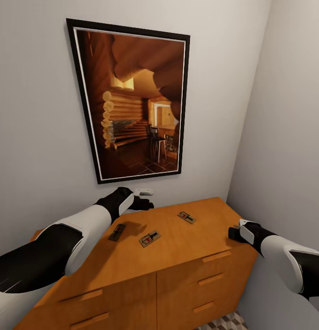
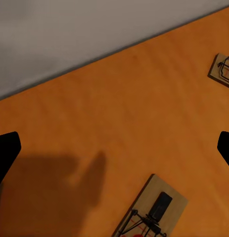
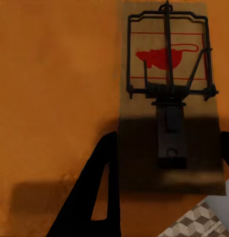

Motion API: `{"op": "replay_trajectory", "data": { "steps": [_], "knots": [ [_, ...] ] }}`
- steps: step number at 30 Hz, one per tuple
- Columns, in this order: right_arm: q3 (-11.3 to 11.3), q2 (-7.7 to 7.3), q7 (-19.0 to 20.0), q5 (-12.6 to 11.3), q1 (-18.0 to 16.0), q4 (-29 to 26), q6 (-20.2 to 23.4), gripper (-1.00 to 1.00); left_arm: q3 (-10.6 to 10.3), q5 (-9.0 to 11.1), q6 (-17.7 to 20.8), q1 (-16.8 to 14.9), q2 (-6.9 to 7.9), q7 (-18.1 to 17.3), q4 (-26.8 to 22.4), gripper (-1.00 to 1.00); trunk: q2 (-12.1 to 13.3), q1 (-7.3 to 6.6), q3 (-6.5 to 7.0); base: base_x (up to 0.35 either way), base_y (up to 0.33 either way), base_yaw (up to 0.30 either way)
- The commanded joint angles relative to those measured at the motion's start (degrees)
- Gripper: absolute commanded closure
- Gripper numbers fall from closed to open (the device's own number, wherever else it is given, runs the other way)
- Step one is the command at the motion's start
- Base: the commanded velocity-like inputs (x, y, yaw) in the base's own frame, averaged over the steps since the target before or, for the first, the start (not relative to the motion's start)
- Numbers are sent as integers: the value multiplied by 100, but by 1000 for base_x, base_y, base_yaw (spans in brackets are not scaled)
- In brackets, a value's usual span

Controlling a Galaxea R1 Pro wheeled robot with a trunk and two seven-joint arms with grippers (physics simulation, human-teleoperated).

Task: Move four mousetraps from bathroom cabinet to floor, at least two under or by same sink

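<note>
three mousetraps [image 1: 149,238] [image 1: 117,232] [image 1: 187,217] flat on orange-brown cabinet [image 1: 191,256] top.

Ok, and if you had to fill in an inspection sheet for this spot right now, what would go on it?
Surface: orange-brown cabinet top, drawers shut below.
Job's things: three mousetraps on the cabinet top in the head view; the right wrist view shows one trap close up by the cabinet's edge. None on the floor yet.
Clutter: nothing seen.
Grippers: left gripper open, above the back of the top near the wall; right gripper at the cabinet's right end, a finger on each side of a trap, grip cannot be told.
Cables: nothing seen.
Surroundings: framed picture on the wall, cube-pattern floor tiles below.
</note>
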Motion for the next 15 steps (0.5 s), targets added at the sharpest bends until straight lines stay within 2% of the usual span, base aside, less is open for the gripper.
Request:
{"op": "replay_trajectory", "data": {
  "steps": [1, 15],
  "knots": [
    [-156, -2, -37, -68, -4, 36, -3, 100, -40, 36, 17, -8, 0, -3, 0, -100, -6, 2, -11, 0, 0, 0],
    [-156, -28, -29, -68, -3, 36, 2, 100, -40, 36, 13, -9, 0, -3, 0, -100, -6, 2, -11, 0, 0, 0]
  ]
}}
